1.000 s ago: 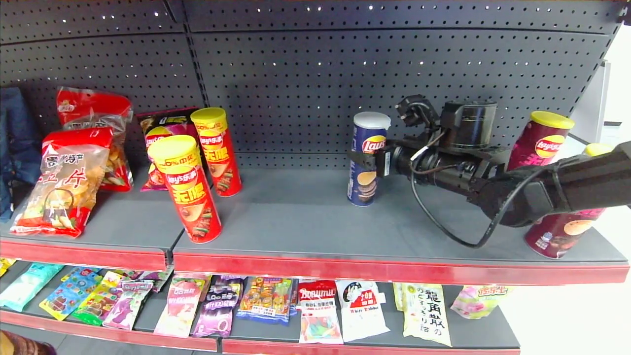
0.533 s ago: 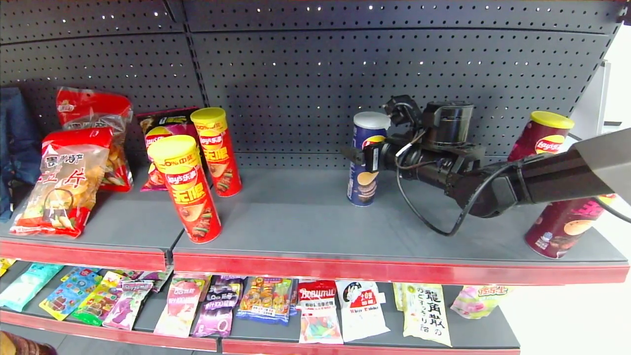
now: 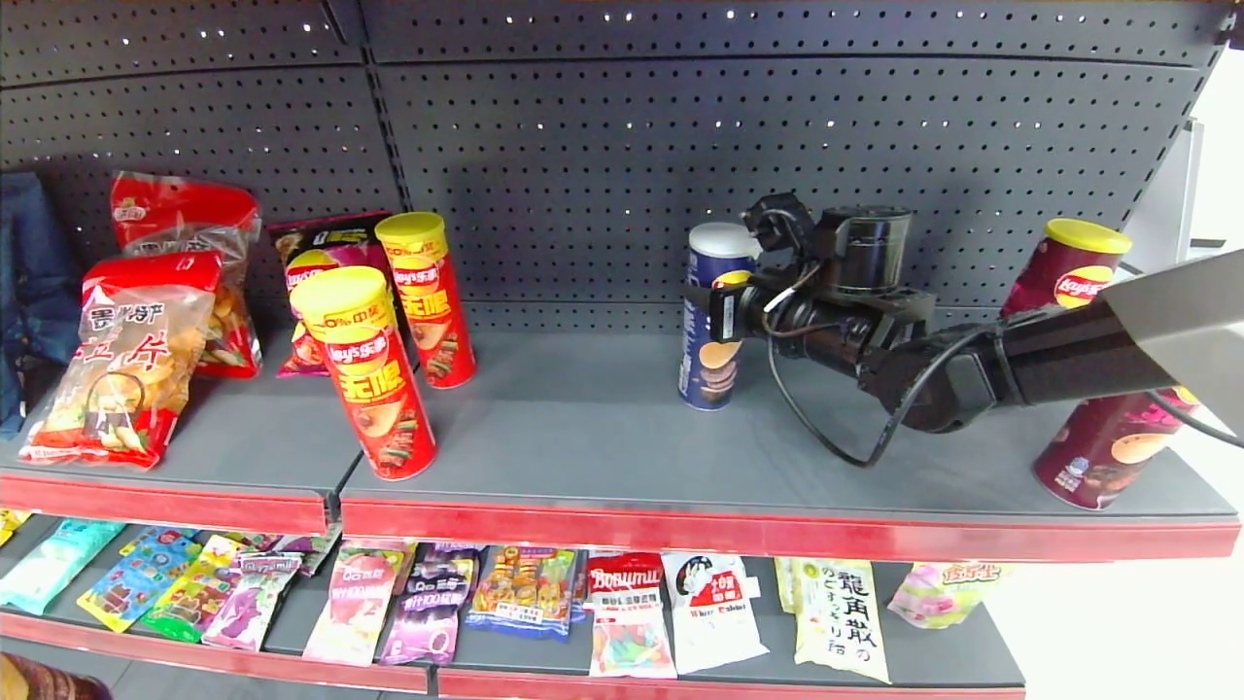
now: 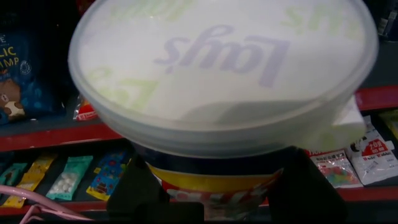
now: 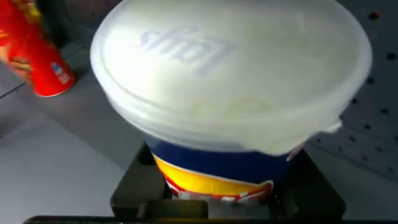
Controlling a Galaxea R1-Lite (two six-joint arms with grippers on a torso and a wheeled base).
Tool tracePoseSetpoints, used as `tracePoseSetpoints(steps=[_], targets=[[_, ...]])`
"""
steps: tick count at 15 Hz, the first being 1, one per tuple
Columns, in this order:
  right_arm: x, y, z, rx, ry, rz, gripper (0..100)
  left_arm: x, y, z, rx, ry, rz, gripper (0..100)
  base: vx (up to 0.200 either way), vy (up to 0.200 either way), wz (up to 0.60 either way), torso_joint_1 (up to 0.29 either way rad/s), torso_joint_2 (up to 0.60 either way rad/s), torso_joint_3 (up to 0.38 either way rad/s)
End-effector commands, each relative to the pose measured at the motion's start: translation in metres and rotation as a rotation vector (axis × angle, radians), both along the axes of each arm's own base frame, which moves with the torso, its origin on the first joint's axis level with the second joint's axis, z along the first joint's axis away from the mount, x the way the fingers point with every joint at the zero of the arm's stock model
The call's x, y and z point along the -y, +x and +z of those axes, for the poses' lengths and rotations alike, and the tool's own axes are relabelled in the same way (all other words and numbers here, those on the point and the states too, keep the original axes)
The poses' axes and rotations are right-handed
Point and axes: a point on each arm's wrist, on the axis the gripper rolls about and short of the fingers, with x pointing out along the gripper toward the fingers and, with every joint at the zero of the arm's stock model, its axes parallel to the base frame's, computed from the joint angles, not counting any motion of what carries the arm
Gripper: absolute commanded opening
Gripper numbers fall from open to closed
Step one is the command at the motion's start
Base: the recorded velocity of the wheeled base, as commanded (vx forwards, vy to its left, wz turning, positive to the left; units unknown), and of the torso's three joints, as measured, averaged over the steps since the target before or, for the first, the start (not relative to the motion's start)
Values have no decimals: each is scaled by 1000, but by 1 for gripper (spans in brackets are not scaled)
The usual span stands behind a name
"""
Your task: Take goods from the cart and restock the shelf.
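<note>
- The blue can (image 3: 707,377) is a tall tube with a white plastic lid; its body is dark blue, with a round yellow and red logo near the top and a picture of chips lower on the side
- It stands nearly upright in the middle of the grey shelf (image 3: 583,437), near the back wall with holes (image 3: 583,146); I cannot tell if its base rests on the board
- The right gripper (image 3: 717,313) clamps this can on its upper part, one black finger on each side
- The left gripper (image 4: 214,196) grips a second can (image 4: 217,74) of the same kind, and pale logo letters show on its white lid
- Two red cans (image 3: 364,379) with yellow lids stand close together on the left; they carry the same round logo and large yellow Chinese characters
- Two dark red cans (image 3: 1103,452) stand at the right end of the shelf
</note>
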Motion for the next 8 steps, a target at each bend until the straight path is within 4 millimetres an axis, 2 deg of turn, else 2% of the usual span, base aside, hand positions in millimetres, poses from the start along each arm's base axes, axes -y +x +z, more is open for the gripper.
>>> tracePoseSetpoints(steps=[1,2,5,8], targets=[[-5,-21,19,29,6,-20,0,0,0,0,0,0,1,0,0,0,0,0,0,0],[-3,-36,28,36,3,-32,0,0,0,0,3,0,1,0,0,0,0,0,0,0],[3,-73,30,12,-26,-69,0,0,0,0,2,0,1,0,0,0,0,0,0,0],[7,-95,25,-9,-47,-99,0,0,1,0,-3,0,-1,0,0,0,0,0,0,0]])
